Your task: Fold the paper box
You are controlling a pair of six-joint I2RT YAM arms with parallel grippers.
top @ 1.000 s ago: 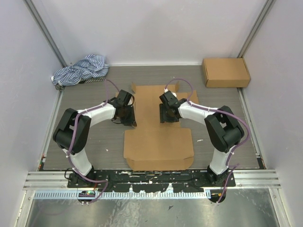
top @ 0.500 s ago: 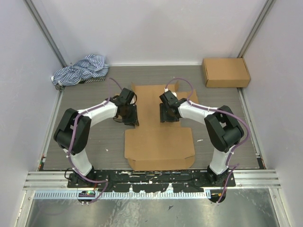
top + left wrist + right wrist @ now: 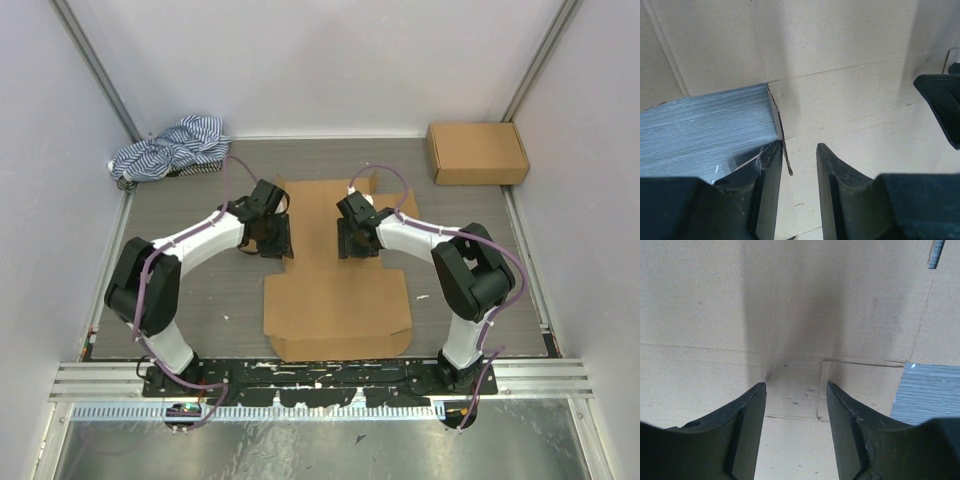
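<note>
The paper box [image 3: 335, 305] lies flat and unfolded in the middle of the table, a wide panel near me and a notched panel farther back. My left gripper [image 3: 277, 243] points down at the left edge of its narrow middle. In the left wrist view its jaws [image 3: 799, 150] are open a little, and the cardboard's [image 3: 840, 75] cut edge lies just inside the left finger. My right gripper [image 3: 350, 243] points down on the middle of the sheet. In the right wrist view it [image 3: 796, 386] is open over the bare cardboard [image 3: 790, 300] near a crease and a slit.
A second, closed brown box [image 3: 477, 152] sits at the back right corner. A blue-and-white striped cloth [image 3: 170, 147] is bunched at the back left. Grey table [image 3: 200, 290] shows on both sides of the sheet, and walls enclose it.
My left gripper has risen a little at the cardboard's left edge. The sheet has shifted slightly right. The right arm has not moved.
</note>
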